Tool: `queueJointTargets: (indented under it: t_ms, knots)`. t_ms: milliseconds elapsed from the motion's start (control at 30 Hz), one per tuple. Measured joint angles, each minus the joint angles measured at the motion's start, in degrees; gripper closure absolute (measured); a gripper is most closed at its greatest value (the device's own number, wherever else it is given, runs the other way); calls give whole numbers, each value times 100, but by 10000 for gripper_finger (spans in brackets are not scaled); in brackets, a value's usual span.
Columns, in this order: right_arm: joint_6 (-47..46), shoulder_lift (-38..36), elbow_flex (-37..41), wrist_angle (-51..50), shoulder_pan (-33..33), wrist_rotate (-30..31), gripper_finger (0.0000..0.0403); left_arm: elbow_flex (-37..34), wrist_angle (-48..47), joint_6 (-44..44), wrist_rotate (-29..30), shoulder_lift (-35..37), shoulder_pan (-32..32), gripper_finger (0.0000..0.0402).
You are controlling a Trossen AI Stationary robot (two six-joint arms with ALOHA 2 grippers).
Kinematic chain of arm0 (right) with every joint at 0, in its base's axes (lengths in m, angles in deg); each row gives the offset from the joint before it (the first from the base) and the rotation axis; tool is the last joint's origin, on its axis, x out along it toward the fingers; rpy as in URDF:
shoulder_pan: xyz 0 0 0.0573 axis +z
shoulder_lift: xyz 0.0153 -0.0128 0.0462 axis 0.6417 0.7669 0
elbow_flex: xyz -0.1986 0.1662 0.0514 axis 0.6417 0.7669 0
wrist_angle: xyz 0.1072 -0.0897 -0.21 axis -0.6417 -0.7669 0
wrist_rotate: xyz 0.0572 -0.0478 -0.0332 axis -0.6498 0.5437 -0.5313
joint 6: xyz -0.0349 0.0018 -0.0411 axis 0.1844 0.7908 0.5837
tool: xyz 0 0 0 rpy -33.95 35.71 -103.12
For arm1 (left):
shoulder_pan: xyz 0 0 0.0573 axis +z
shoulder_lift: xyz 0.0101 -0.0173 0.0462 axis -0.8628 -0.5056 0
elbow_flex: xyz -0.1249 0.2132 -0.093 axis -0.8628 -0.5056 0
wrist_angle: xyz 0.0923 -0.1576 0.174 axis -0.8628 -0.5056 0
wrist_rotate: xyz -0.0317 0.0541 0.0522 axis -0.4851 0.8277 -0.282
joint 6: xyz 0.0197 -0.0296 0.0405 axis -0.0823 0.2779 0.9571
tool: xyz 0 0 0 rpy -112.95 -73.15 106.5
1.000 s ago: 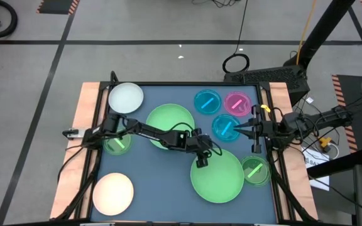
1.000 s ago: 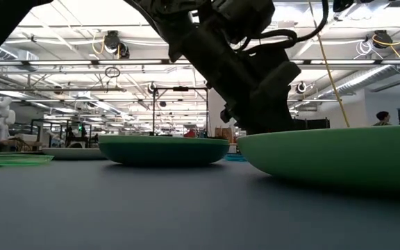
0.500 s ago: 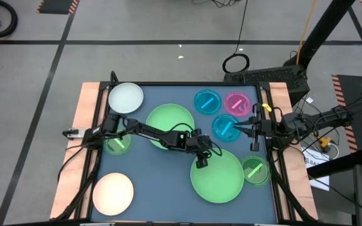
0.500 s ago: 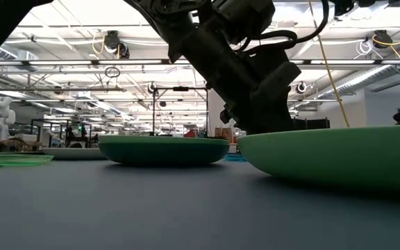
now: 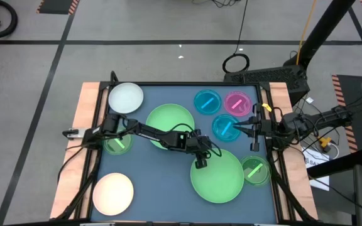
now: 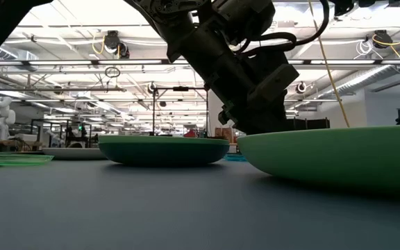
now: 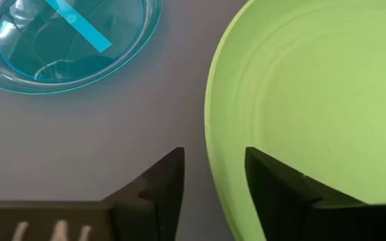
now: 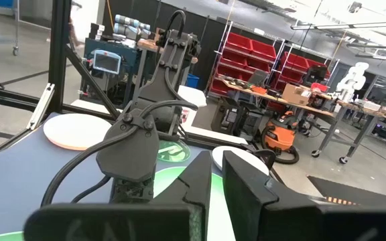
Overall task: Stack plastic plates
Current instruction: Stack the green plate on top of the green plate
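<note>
My left end effector (image 5: 200,162) sits at the near rim of the big light green plate (image 5: 222,182) on the table (image 5: 162,182), fingers apart, straddling that rim. The plate looks light, stiff and slick, so I'd pinch the rim edge. The right end effector (image 5: 254,130) waits by the blue plate (image 5: 225,127); its fingers look nearly together. The low view hides the contact.

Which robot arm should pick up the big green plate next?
Probably the left. The left gripper is already at the large green plate, fingers open either side of its rim. The right gripper waits at the table's right edge, over the blue plate.
</note>
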Motion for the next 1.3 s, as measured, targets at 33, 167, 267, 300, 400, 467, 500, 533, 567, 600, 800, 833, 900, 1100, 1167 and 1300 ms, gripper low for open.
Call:
queueJointTargets:
  t_ms: [33, 167, 267, 300, 400, 467, 500, 533, 567, 600, 800, 833, 900, 1100, 1167, 1300]
  knots:
    - [0, 2, 0, 0, 0, 0, 371, 0, -1, -1, 0, 0, 0, 260]
    - [2, 1, 0, 0, 0, 0, 371, 0, -1, -2, 0, 0, 0, 299]
    - [2, 0, 0, -2, 0, 0, 371, 0, -1, -9, 0, 0, 0, 324]
    - [0, 0, 0, -2, 0, 0, 371, 0, -1, -16, 0, 0, 0, 332]
    - [0, 2, 0, -2, 0, 0, 371, 0, -3, -45, 2, 0, 0, 360]
    - [0, 1, 0, -4, 0, 0, 371, 0, 3, -83, 3, 0, 0, 379]
    - [0, 0, 0, -4, 0, 0, 371, 0, 3, -76, -8, 0, 1, 387]
    - [0, 0, 0, -4, 0, 0, 371, 0, -1, -60, -15, 0, 1, 391]
    - [0, 2, 0, -4, 0, 0, 371, 0, 4, -62, -15, 0, 0, 392]
    - [0, 2, 0, -6, 0, 0, 371, 0, 8, -70, -5, 0, 0, 392]
    - [0, 0, 0, -28, 0, 0, 371, 0, 8, -95, 37, 10, 0, 392]
    - [0, 2, 0, -34, 0, 0, 371, 0, 2, -104, 37, 26, 0, 393]
    - [-1, 1, 0, -42, 2, 0, 371, -2, -13, -125, 37, 92, 0, 393]
    - [-97, 2, 0, -175, 1, 0, 371, -9, -95, -98, 84, 656, -1, 394]
    - [-106, 2, 0, -175, 2, 0, 371, -7, -109, -3, 101, 920, -11, 394]
    - [-186, -1, 0, -194, 2, -10, 371, 2, -703, 8, 246, 1482, 51, 394]
